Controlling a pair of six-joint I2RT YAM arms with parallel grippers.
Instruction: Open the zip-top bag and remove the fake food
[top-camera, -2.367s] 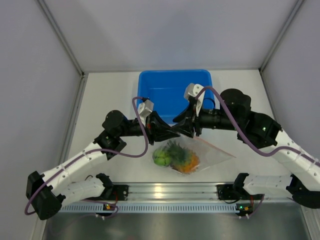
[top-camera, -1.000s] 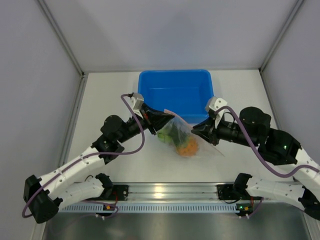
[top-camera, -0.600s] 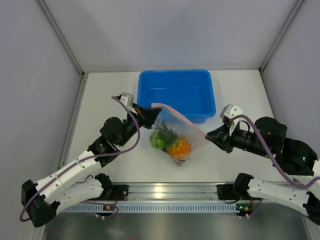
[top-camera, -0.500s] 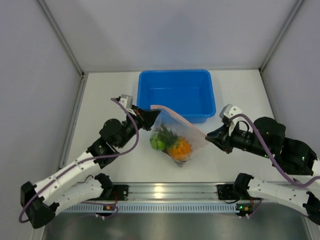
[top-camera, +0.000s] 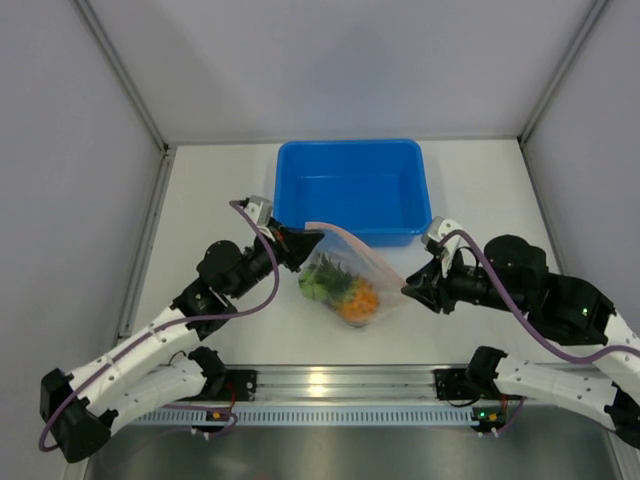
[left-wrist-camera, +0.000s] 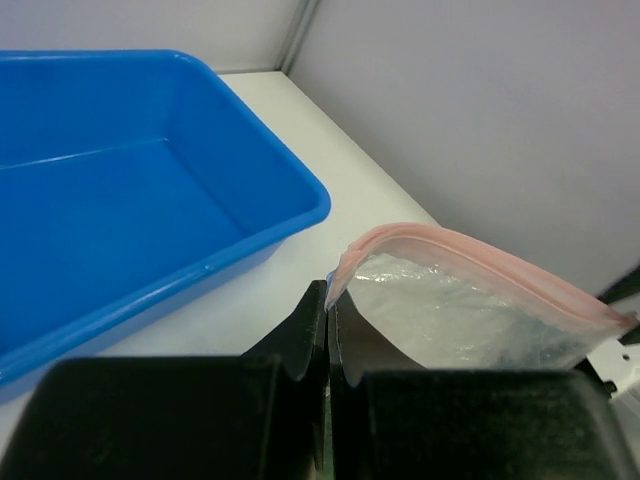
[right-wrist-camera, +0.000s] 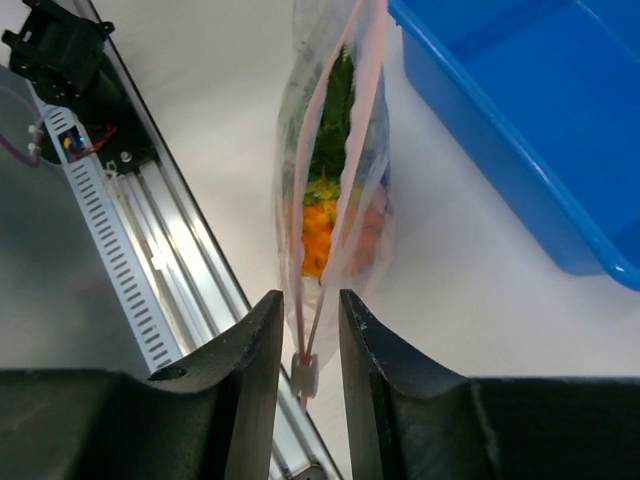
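Bag (top-camera: 352, 262) open, food (top-camera: 358, 300) not yet out
The bag hangs between the arms, near the tub (top-camera: 350, 185); the left gripper (left-wrist-camera: 328, 300) pinches one corner tightly; the right gripper (right-wrist-camera: 308, 335) stands a little apart around the slider (right-wrist-camera: 305, 372), holding nothing.

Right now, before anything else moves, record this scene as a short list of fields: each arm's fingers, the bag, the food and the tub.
Left fingers: shut on the zip-top bag, at one end of its pink strip
Right fingers: open, flanking the zip slider without pinching it
Bag mouth: the two pink strips stand apart
Fake food: green and orange pieces, inside the bag
Blue tub: behind the bag
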